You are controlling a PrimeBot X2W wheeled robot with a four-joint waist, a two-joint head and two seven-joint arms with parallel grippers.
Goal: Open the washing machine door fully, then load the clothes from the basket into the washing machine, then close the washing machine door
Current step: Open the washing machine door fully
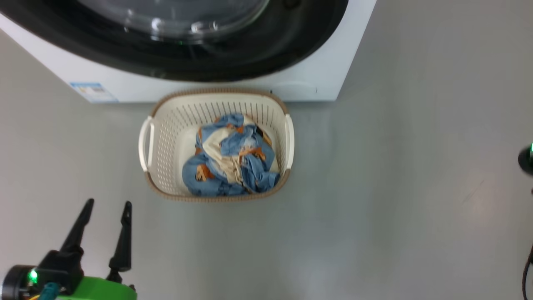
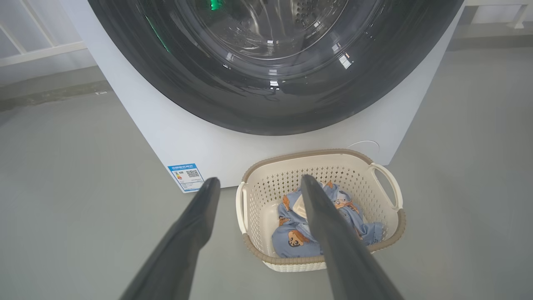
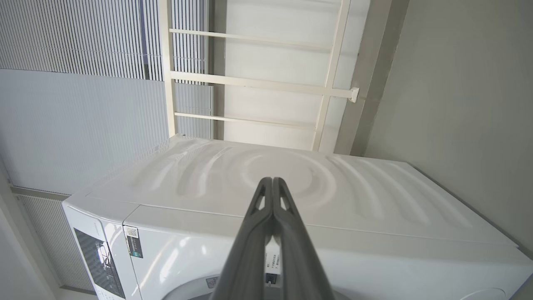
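Observation:
The white washing machine point(image 1: 137, 85) fills the top of the head view. Its door point(image 1: 258, 54), black-rimmed with a glass bowl, lies flat against the front. Just before it on the floor stands the cream basket point(image 1: 166, 146), holding the bundled blue clothes point(image 1: 233, 162) with orange bears. My left gripper point(image 1: 108, 204) hovers open and empty at the lower left, short of the basket. In the left wrist view its gripper point(image 2: 260, 180) points at the basket point(image 2: 266, 187), the clothes point(image 2: 291, 241) and the door point(image 2: 208, 91). My right gripper point(image 3: 271, 181) is shut on nothing, aimed at the machine's ribbed white panel point(image 3: 374, 200).
Grey floor surrounds the basket, with open room to the right. A blue label point(image 2: 186, 176) sticks to the machine's lower front corner. A dark part with a green light point(image 1: 526, 160) shows at the right edge. White railings point(image 3: 258, 83) and blinds stand behind the machine.

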